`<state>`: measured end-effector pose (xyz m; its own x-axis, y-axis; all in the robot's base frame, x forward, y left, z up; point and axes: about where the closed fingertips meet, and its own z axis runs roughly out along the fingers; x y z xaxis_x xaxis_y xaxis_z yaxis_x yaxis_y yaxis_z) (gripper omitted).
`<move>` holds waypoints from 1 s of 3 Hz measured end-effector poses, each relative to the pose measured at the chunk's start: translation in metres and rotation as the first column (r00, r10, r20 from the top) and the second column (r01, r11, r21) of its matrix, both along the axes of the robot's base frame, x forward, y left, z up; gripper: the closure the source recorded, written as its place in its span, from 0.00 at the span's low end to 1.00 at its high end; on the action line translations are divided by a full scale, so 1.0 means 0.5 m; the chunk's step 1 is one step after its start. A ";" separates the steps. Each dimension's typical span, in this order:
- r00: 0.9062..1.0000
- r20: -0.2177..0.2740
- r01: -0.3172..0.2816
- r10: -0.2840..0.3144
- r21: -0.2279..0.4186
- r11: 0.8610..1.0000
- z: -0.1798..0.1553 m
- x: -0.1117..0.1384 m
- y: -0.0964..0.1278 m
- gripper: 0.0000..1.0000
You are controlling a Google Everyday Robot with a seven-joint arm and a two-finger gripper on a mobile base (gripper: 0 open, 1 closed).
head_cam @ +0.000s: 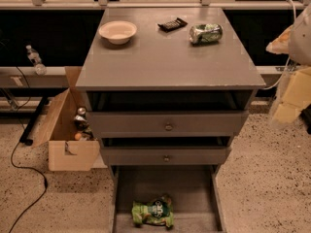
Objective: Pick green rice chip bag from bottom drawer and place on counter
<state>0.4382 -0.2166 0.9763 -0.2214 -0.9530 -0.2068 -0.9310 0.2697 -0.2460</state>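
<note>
- Your end effector (291,98) hangs just off the right edge of the worktop (165,67), near the front right corner. It is open, and it is not gripping the bag.
- The green rice chip bag (152,212) lies flat on the floor of the bottom drawer (194,193), which is pulled out below the front edge of the worktop. The bag sits near the drawer's front, a little left of centre and apart from both side walls.
- Mind the way down. The front right corner of the worktop and the two knobbed drawers (168,124) stand between your arm and the bag, so a direct path could clip them.
- The bag is thin and crumpled. A shallow pinch may catch only a fold, and the bag could slip out on the way up. Pressing too hard could slide it along the drawer floor instead.
- If you lift close to the cabinet, the bag could snag on a knob or under the front edge of the worktop.
- On the worktop, a bowl (117,31) sits near the back left corner. A dark flat object (172,24) lies near the middle of the back edge, and a green can (206,33) on its side lies near the back right corner.
- The can would likely roll if nudged, so place the bag toward the front edge.
- The can is green too, so do not take it for the bag.
</note>
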 end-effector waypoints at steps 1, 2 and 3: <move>1.000 0.004 -0.001 0.001 0.001 1.000 0.000 0.000 0.002 0.00; 0.999 -0.028 -0.033 0.035 0.061 0.998 -0.075 0.007 0.023 0.00; 0.993 -0.079 -0.068 0.085 0.197 0.978 -0.207 0.018 0.056 0.00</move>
